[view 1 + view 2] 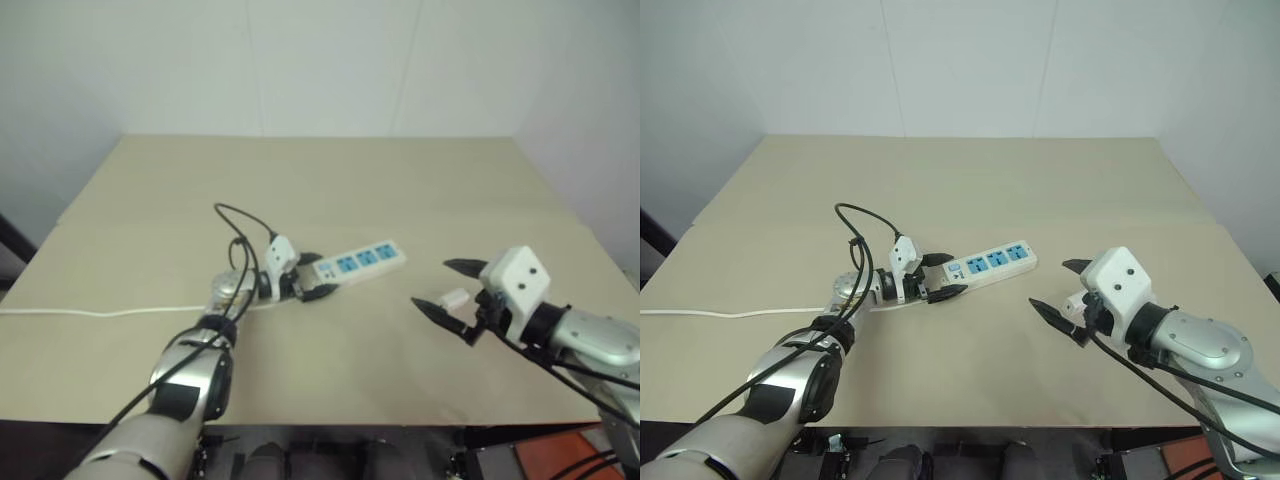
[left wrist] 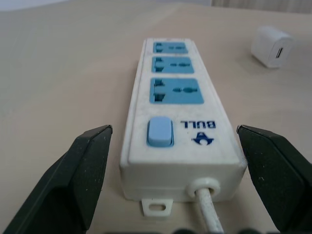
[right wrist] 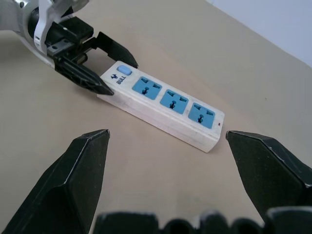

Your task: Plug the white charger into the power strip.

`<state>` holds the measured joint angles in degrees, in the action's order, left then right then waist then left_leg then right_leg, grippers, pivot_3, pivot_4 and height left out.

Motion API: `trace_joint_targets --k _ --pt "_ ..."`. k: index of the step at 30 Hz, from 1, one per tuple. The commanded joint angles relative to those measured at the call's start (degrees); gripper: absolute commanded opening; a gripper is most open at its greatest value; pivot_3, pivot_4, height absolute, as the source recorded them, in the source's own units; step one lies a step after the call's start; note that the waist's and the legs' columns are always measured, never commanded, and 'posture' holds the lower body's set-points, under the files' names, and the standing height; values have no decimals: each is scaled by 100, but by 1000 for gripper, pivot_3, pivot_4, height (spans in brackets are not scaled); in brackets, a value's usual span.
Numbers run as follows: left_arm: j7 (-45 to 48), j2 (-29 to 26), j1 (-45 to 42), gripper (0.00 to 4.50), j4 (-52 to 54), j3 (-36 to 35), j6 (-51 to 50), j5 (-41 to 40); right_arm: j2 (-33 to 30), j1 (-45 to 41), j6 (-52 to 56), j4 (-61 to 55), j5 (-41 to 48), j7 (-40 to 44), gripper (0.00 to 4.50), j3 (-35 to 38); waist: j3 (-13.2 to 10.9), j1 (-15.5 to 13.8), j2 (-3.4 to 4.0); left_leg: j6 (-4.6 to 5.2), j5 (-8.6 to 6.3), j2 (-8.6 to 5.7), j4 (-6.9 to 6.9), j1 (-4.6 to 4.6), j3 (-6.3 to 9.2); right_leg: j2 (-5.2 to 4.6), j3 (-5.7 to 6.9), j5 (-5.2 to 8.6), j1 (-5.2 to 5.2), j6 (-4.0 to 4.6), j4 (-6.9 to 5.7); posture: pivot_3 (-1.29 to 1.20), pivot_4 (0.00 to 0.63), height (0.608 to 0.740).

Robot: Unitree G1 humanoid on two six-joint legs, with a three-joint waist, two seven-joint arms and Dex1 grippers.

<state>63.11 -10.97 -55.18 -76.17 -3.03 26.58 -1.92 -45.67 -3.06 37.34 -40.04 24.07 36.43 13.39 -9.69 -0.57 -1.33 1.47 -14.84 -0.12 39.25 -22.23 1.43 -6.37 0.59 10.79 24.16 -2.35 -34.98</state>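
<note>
Two claws, both spread wide, holding nothing | right claw [image 1: 450,290] over table [image 1: 330,170] by white charger [image 1: 455,298] | left claw [image 1: 940,276] straddling switch end of power strip [image 1: 990,265], farther back

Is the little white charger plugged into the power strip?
No, the white charger lies on the table beside the power strip, whose three blue sockets are empty.
</note>
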Motion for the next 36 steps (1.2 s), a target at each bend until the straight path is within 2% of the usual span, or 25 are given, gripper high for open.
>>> trace_joint_targets --k 1,12,22,25,30,33,36 --pt "-172 56 -116 4456 5 -24 -49 110 -25 -15 23 -130 -30 -80 4500 28 0 -1 0 0 0 0 0 0 0 0 0 0 0 0 0 0 150 740" --pt "159 187 35 4456 49 -148 -25 105 -7 69 16 2 -251 -269 4500 -114 0 -1 0 0 0 0 0 1 0 0 0 0 0 0 -1 0 150 740" --pt "-431 267 233 4456 34 -102 119 313 3 -17 -56 124 -435 -287 4500 -226 3 -6 -1 0 0 0 0 10 -1 -1 -2 0 -8 0 -2 0 150 740" --pt "-361 290 282 4456 24 -80 90 330 -28 6 -81 160 -481 -271 4500 -219 4 -6 -1 0 0 0 0 16 -1 -1 -2 0 -12 0 -4 0 150 740" --pt "-436 303 366 3288 29 -14 144 415 -28 25 -97 163 -553 -246 4500 -208 9 -5 0 0 0 0 0 17 -1 -1 -3 0 -13 0 -5 0 150 740" --pt "-440 288 360 3296 40 6 135 418 -26 9 -82 165 -566 -234 4500 -201 10 -6 -1 0 0 0 0 17 -1 -1 -3 0 -13 0 -5 0 150 740" --pt "26 206 318 3296 86 5 140 356 -181 -31 -33 175 -651 -157 4500 -244 10 -5 -1 0 0 0 0 17 -1 -1 -3 0 -13 0 -5 0 150 740"
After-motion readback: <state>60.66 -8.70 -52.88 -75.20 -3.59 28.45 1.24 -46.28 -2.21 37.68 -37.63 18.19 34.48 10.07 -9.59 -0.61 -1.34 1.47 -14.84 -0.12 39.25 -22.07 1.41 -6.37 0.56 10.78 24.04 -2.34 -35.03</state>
